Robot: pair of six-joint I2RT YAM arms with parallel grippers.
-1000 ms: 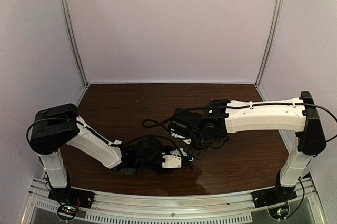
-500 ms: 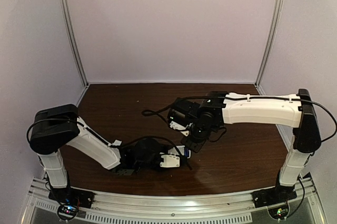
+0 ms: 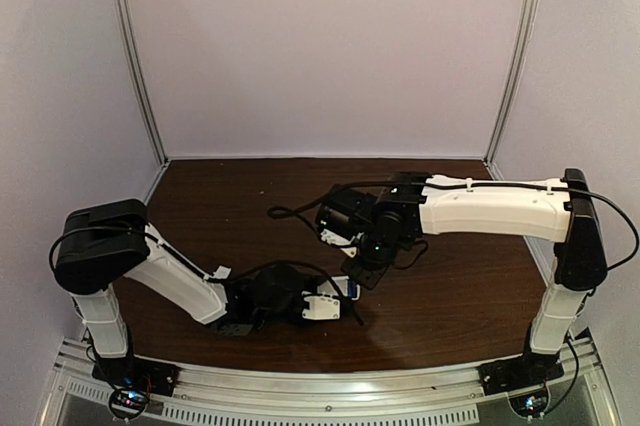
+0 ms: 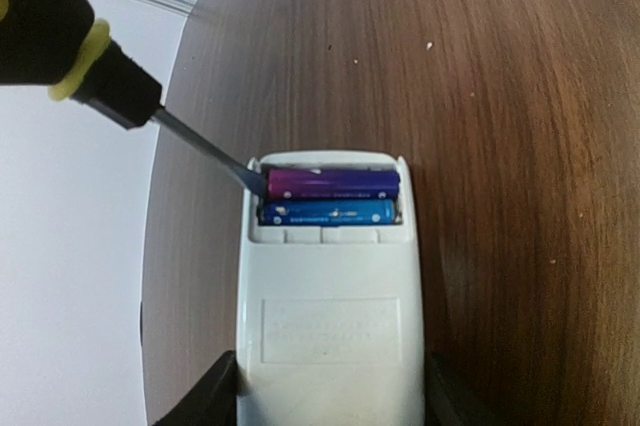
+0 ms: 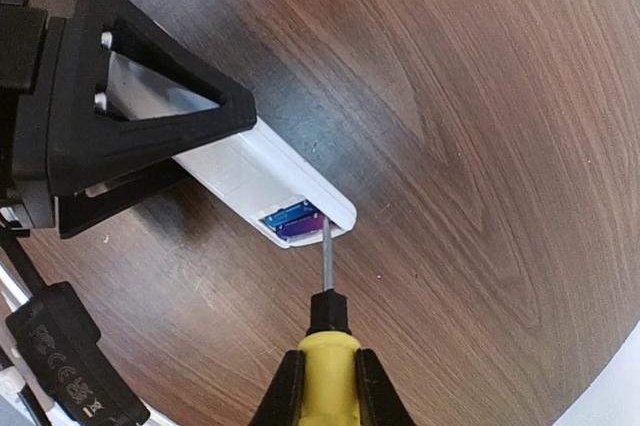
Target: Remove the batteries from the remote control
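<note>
The white remote control (image 4: 330,316) lies back-up just above the brown table, my left gripper (image 4: 330,401) shut on its near end. Its compartment is uncovered, and two batteries lie side by side in it, a purple one (image 4: 333,183) and a blue one (image 4: 328,212). My right gripper (image 5: 330,386) is shut on the yellow-handled screwdriver (image 5: 328,366). The metal tip (image 4: 255,177) of the screwdriver touches the left end of the purple battery. From above, the remote control (image 3: 325,306) sits near the front edge, with the right gripper (image 3: 365,271) just behind it.
A black cable (image 3: 290,214) loops over the table behind the right wrist. A black plug and cord (image 5: 60,346) lie at the lower left of the right wrist view. The table's rounded edge (image 4: 160,246) runs close to the remote's left side.
My right arm has shifted a little back and to the left with the screwdriver. The left arm and the remote control have shifted slightly to the left.
</note>
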